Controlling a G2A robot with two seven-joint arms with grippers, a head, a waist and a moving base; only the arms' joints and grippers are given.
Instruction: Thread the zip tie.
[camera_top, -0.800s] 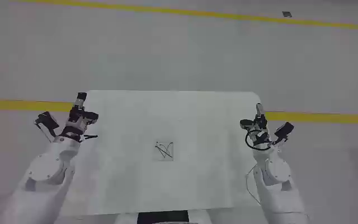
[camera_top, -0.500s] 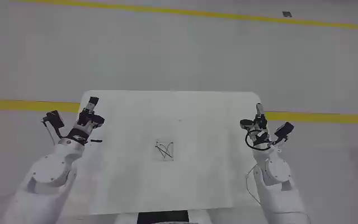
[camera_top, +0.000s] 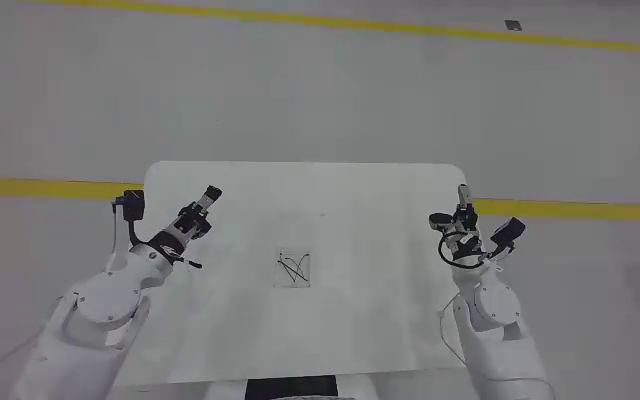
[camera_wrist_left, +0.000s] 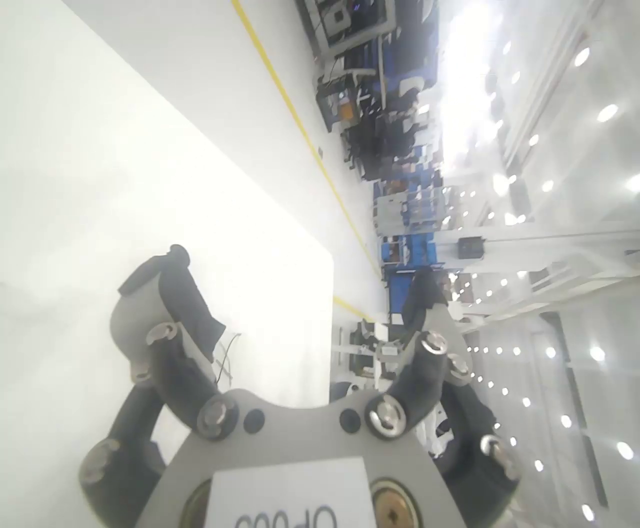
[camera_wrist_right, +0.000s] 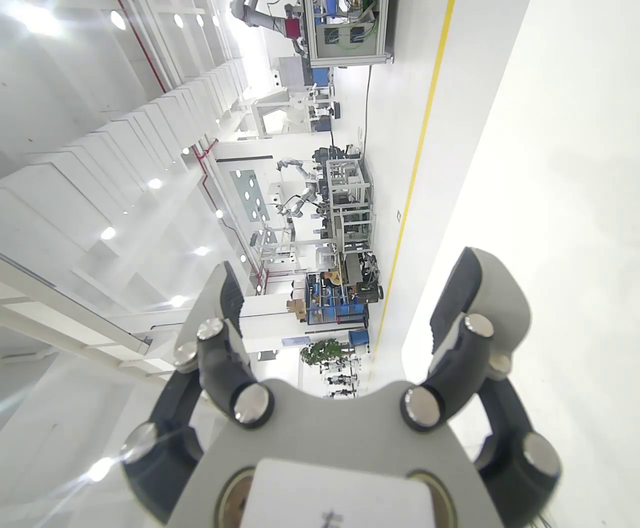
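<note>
Currently the thin black plastic zip tie (camera_top: 293, 268) lies flat near the middle of the white rectangular table (camera_top: 380, 320), its strands bent and crossing one another inside a faint square outline (camera_top: 306, 283) on the surface. Neither end can be made out clearly from above, so whether the tail sits in the head cannot be told.

The left gripper (camera_top: 209, 194) hangs over the left part of the table, on the side toward the far corner, and is well apart from the zip tie. In the left wrist view the left gripper (camera_wrist_left: 300, 272) has its two dark-padded fingers (camera_wrist_left: 172, 295) spread wide, with nothing between them; one finger stands against the white table, the other against the room beyond the edge.

The right gripper (camera_top: 463, 200) sits at the table's right edge, also well apart from the zip tie. In the right wrist view the right gripper (camera_wrist_right: 345, 265) is likewise spread wide and holds nothing, its black pads (camera_wrist_right: 455, 290) facing each other across a broad gap.

A yellow floor line (camera_top: 40, 187) runs behind the table on both sides.
</note>
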